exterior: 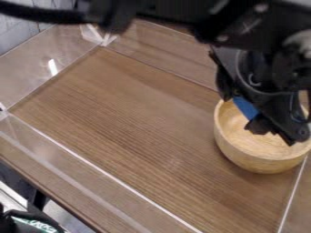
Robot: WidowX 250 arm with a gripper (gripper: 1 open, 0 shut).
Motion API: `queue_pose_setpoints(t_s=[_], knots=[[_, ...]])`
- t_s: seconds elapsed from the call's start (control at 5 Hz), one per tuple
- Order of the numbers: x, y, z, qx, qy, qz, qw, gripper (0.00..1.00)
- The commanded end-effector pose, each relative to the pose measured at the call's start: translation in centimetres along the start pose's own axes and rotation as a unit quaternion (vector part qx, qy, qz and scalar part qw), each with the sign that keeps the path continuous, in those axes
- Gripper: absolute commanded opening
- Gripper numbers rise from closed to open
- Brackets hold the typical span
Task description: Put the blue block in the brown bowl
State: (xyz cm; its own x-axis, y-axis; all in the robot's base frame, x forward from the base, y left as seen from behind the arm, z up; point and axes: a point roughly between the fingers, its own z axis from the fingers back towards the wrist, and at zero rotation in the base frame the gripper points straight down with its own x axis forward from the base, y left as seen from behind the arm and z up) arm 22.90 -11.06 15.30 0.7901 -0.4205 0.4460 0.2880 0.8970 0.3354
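1. We see one arm point(183, 23) enter from the top edge and reach toward 4 o'clock, ending over the bowl point(238, 155).
2. The gripper point(275, 127) is black and points steeply down; its tips hang inside the bowl's rim line, over the hollow toward 2 o'clock.
3. The jaws are clenched on the block point(246, 107); its blue face shows at the gripper's 10 o'clock side, between the dark fingers.
4. The block sits above the bowl's rim at about 12 o'clock of the bowl. We cannot tell whether it touches the wood.
5. The bowl stands upright on the table point(122, 109), at 4 o'clock of the frame, near the right edge.
6. Clear walls point(49, 64) border the table; a clear V-shaped piece point(100, 32) stands at 11 o'clock.
7. The arm is blurred, so finer finger detail is unreadable.
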Motion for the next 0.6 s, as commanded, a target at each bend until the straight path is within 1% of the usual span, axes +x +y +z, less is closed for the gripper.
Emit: queue_pose_setpoints(t_s=[0.0, 0.4], knots=[[0.56, 0.23, -0.38, 0.005, -0.012, 0.016, 0.9998, 0.0], [1.19, 0.6, -0.74, 0.01, -0.004, 0.022, 0.9997, 0.0]])
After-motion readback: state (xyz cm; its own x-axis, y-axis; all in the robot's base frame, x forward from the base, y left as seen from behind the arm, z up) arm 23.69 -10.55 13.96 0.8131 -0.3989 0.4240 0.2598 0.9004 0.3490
